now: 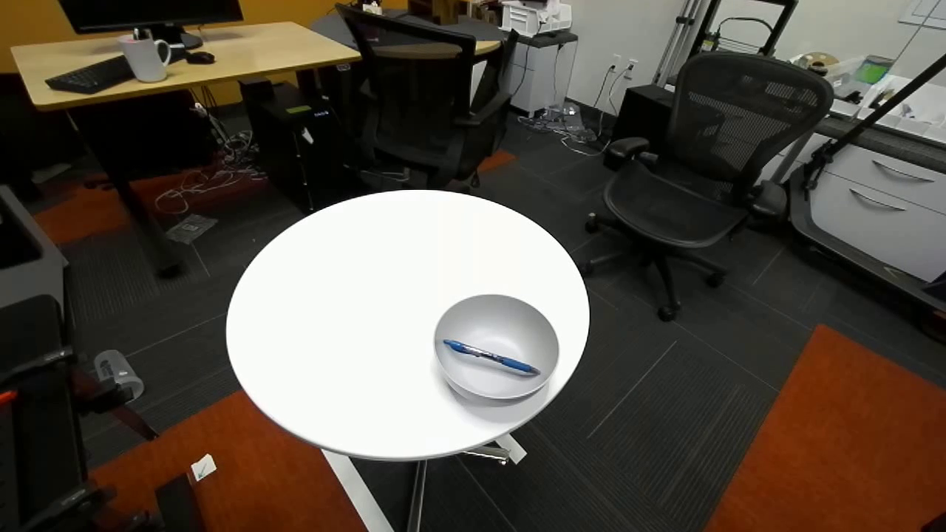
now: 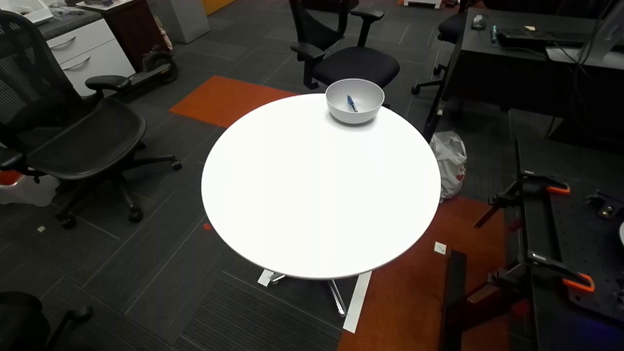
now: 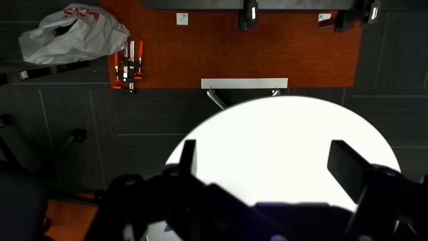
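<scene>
In the wrist view the dark fingers [image 3: 344, 167] come nearest; they stand wide apart, and the white top of a round counter [image 3: 264, 144] shows in the gap between them, well below. On that counter, close to its edge, a light grey bowl [image 1: 497, 314] stands upright, and a blue pen [image 1: 491, 357] lies slantwise inside it, as both exterior views show; in the wrist view just a pale strip of the bowl appears at the bottom, the rest hidden by the dark linkage behind the fingers. Beneath the counter, metal legs [image 3: 216, 99] end just beside a white strip [image 3: 244, 83] at the border of an orange carpet [image 3: 234, 50]. At the left of the wrist view lies a crumpled white plastic bag [image 3: 90, 36] with red lettering, with red-handled tools [image 3: 131, 63] right next to it, and farther along the carpet is a paper square [image 3: 182, 19] marked with an arrow. In an exterior view, orange-tipped clamps [image 2: 558, 189] sit at the edge of a black bench [image 2: 565, 151]. Beyond the counter stands a black mesh chair [image 1: 669, 207], and past it, a second mesh chair [image 1: 414, 103]. Farther back, a light wooden desk [image 1: 273, 55] carries a white mug [image 1: 150, 63], a black keyboard [image 1: 89, 77], a mouse [image 1: 199, 58] and a monitor [image 1: 151, 13].
</scene>
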`<act>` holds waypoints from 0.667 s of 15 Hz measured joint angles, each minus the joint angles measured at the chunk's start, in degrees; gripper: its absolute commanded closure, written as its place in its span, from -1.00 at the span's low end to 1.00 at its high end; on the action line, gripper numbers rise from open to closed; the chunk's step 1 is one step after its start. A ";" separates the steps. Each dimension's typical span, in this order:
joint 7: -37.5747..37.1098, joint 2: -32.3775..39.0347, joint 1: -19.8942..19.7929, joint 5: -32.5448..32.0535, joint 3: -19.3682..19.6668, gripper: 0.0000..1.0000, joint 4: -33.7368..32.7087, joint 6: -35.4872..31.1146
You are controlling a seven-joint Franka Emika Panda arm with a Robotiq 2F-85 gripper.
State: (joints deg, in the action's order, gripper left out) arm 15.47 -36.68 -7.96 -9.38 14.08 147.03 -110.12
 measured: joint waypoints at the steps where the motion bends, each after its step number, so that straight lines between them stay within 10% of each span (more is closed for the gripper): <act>1: -0.83 1.43 0.27 0.68 -0.05 -1.00 -0.91 -0.47; 10: -19.73 31.08 1.16 10.10 -0.94 -1.00 -21.83 -4.16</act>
State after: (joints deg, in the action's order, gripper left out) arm -4.25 -5.59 -6.80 0.72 13.14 125.19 -114.28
